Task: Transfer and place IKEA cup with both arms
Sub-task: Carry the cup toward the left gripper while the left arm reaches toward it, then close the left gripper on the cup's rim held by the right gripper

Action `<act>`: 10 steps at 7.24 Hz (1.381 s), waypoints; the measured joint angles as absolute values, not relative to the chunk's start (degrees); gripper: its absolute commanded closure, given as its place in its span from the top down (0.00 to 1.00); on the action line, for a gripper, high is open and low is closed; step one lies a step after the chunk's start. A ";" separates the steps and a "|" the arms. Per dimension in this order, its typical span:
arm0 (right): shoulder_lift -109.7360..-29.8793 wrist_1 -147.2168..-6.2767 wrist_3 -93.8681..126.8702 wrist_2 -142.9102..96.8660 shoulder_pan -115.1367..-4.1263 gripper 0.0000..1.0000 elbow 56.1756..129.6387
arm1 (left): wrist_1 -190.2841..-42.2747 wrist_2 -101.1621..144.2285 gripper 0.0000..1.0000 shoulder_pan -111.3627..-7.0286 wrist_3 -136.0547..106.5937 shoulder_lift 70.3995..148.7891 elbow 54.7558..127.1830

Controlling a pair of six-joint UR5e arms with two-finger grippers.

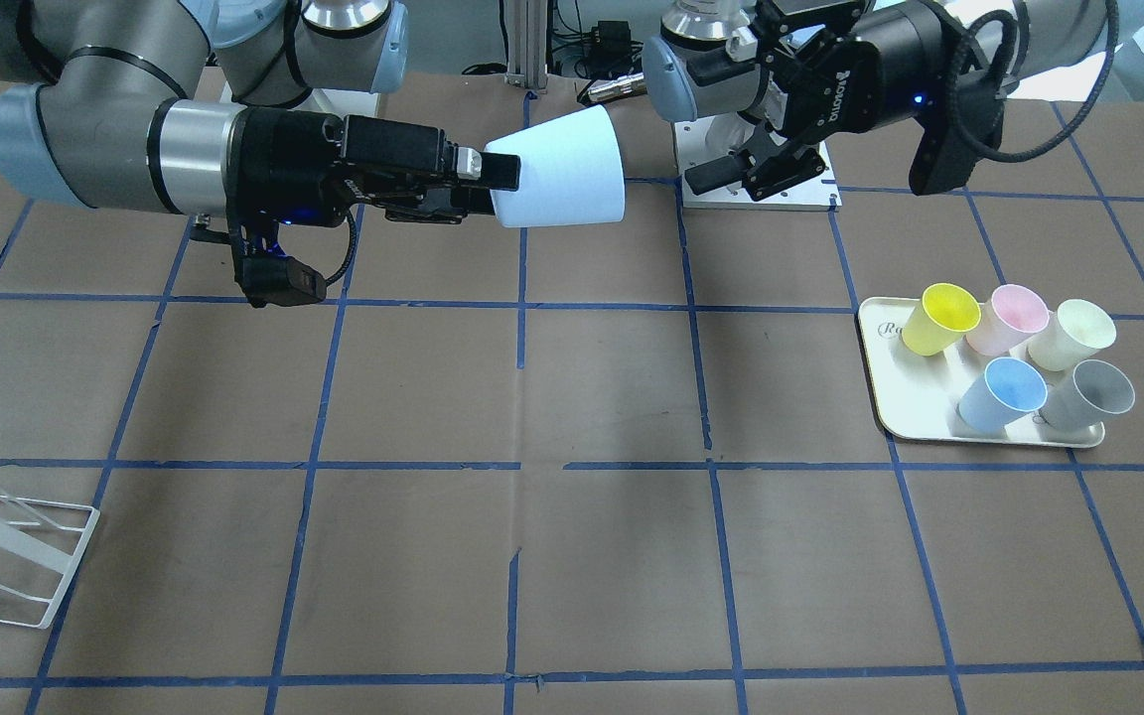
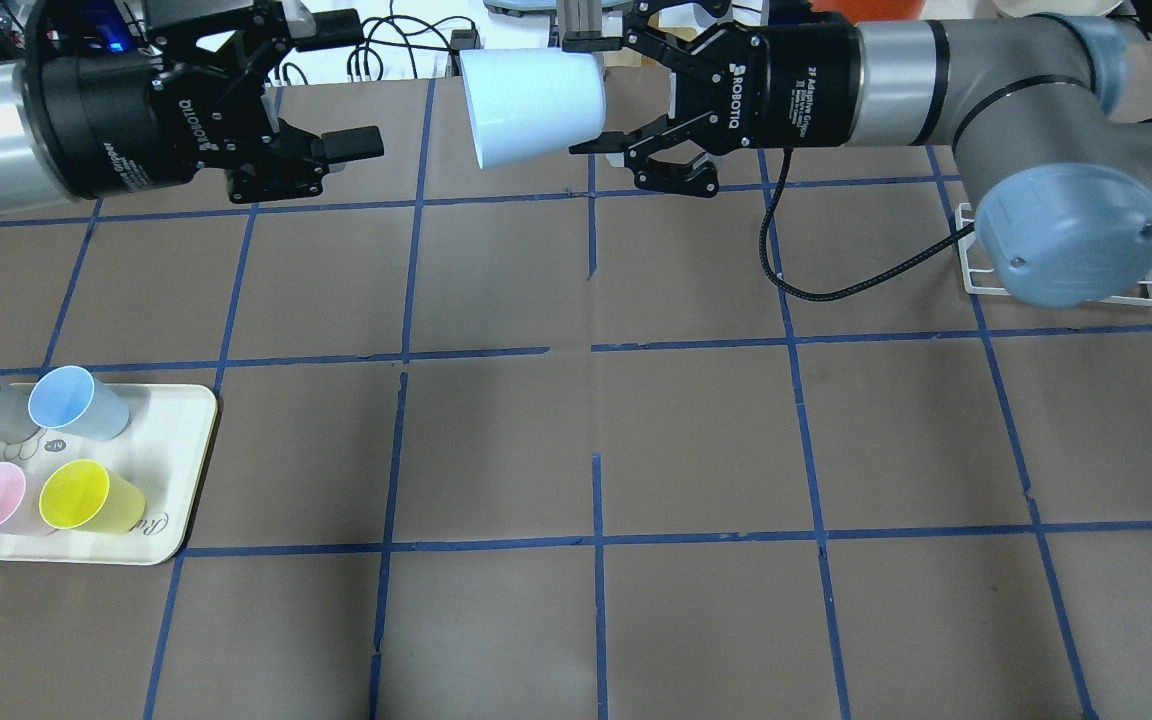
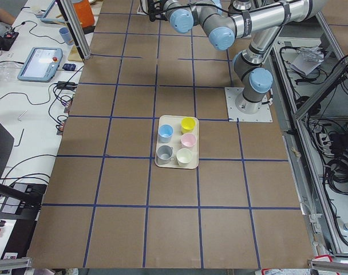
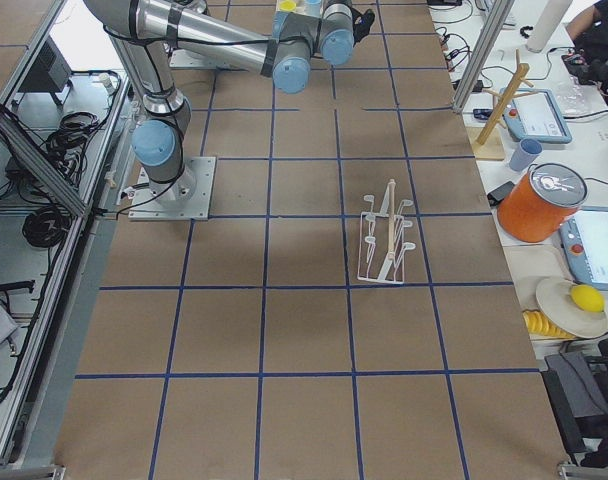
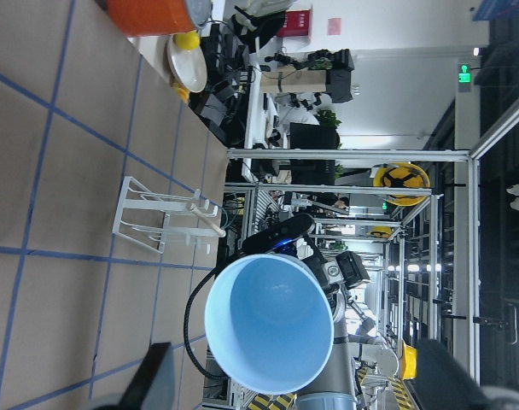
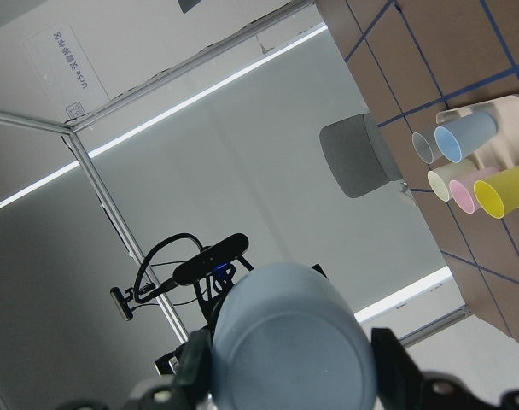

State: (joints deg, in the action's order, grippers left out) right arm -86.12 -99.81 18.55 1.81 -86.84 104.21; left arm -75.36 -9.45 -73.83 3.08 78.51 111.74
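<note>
The IKEA cup (image 2: 531,105), pale sky-blue, is held on its side in the air over the far part of the table, its mouth towards my left gripper. My right gripper (image 2: 581,95) is shut on its narrow base end, as also shows in the front view (image 1: 498,174) on the cup (image 1: 562,169). My left gripper (image 2: 346,85) is open and empty, a short gap from the cup's rim, and faces it (image 1: 721,119). The left wrist view looks straight into the cup's mouth (image 5: 268,323). The right wrist view shows its base (image 6: 289,342) between the fingers (image 6: 396,363).
A cream tray (image 2: 186,470) at the robot's left holds a second blue cup (image 2: 76,400) plus grey, yellow, pink and cream cups (image 1: 1004,392). A white wire rack (image 1: 6,556) stands at the robot's right (image 2: 1066,290). Blue tape lines grid the brown table.
</note>
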 measured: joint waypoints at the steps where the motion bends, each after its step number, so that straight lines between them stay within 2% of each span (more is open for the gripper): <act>1: -86.11 -99.57 18.66 1.97 -87.18 0.20 104.23 | -69.49 -9.09 1.00 -75.17 2.56 77.91 112.81; 3: -86.11 -99.17 19.15 2.30 -87.33 0.20 104.24 | -60.61 -9.01 1.00 -76.17 2.26 76.12 114.00; 7: -86.13 -98.97 19.76 2.36 -87.36 0.20 104.24 | -43.95 -10.19 1.00 -76.69 2.43 73.74 121.31; 10: -86.19 -99.00 20.85 2.25 -87.36 0.21 104.24 | -36.27 -12.38 1.00 -77.13 2.18 74.32 121.97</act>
State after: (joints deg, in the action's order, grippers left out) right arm -86.19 -99.00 20.85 2.25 -87.36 104.24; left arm -36.27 -12.38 -77.13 2.18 74.32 121.97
